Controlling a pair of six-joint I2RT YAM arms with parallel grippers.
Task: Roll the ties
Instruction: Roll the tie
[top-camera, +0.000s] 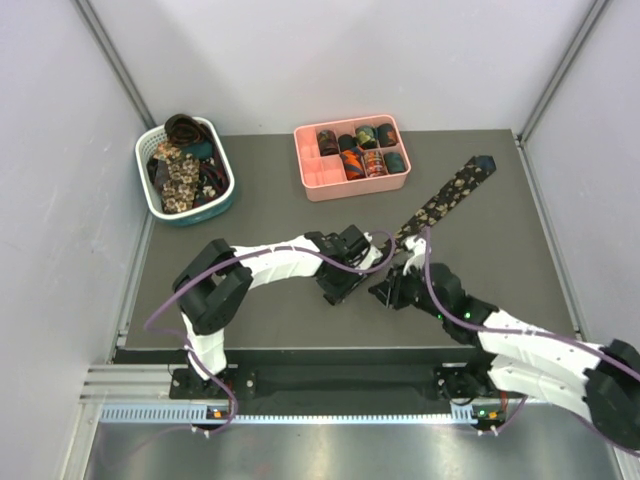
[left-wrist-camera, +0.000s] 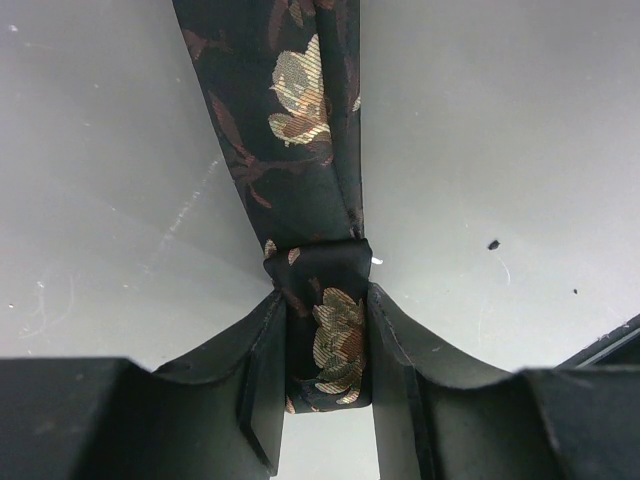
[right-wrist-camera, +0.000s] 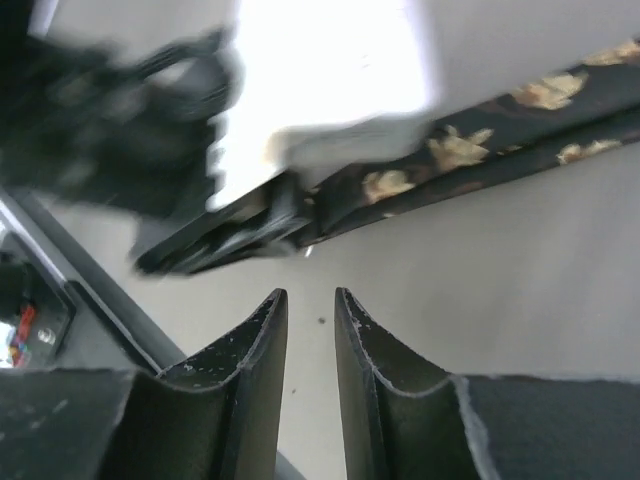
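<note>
Left gripper (left-wrist-camera: 325, 292): closed on the near end of the floral tie (top-camera: 445, 200), both black fingers pressing the sides of a short folded-over portion of the fabric.
Floral tie: a dark strip with beige blossoms, lying flat on the grey table (top-camera: 260, 210). It runs diagonally from the middle of the table out to its pointed tip near the far right corner. Only the pinched near end is doubled over; the rest lies unrolled.
Right gripper (right-wrist-camera: 310, 293): jaws slightly apart with nothing between them. It hangs over bare table just beside the left gripper, and its own camera shows the tie crossing ahead of the fingertips without touching them.
Pink tray (top-camera: 350, 193): sits at the far middle of the table, well apart from both grippers.
Rolled ties (top-camera: 365, 150): small coils fill the tray's right-hand compartments, dark, orange and green prints among them.
Basket (top-camera: 225, 165): white and teal, at the far left corner of the table.
Loose ties (top-camera: 180, 165): heaped in the basket in a tangle, one dark coil sitting on top at its far edge.
</note>
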